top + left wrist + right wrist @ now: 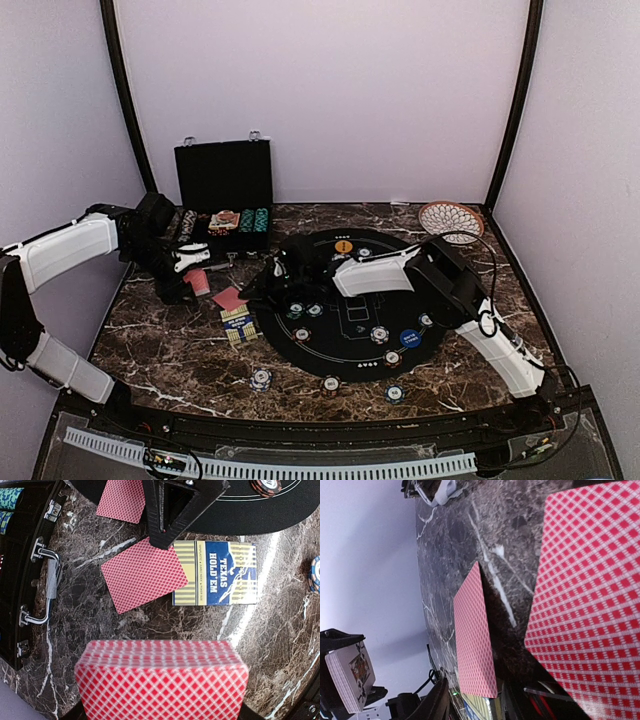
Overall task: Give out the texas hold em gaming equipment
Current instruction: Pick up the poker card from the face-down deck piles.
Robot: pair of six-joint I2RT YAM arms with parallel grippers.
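— Surveying from the largest down: a dark veined marble table [170, 340] carries a black round felt mat [350, 335], and a black hinged chip case [222, 175] stands open at the rear left. What of the arms?

— The left gripper [160, 709] is clamped on the red-backed deck of playing cards [161, 680], near the blue-and-yellow Texas Hold'em card box [215, 573]. The right gripper [278, 272] sits at the mat's left edge. Its fingers do not yet pinch the red-backed card beside it [121, 499].

— Loose items?

— Two face-down red-backed cards lie out, one at the mat's edge and one on the marble, its corner against the box. Small striped-edge poker chips [261, 378] sit on and around the mat's near half.

— Recommendation?

— In my judgement, dealing is in hand. Hold the deck level and firmly squeezed. Draw only the top card, and lay each card apart from the lying ones and off the box.
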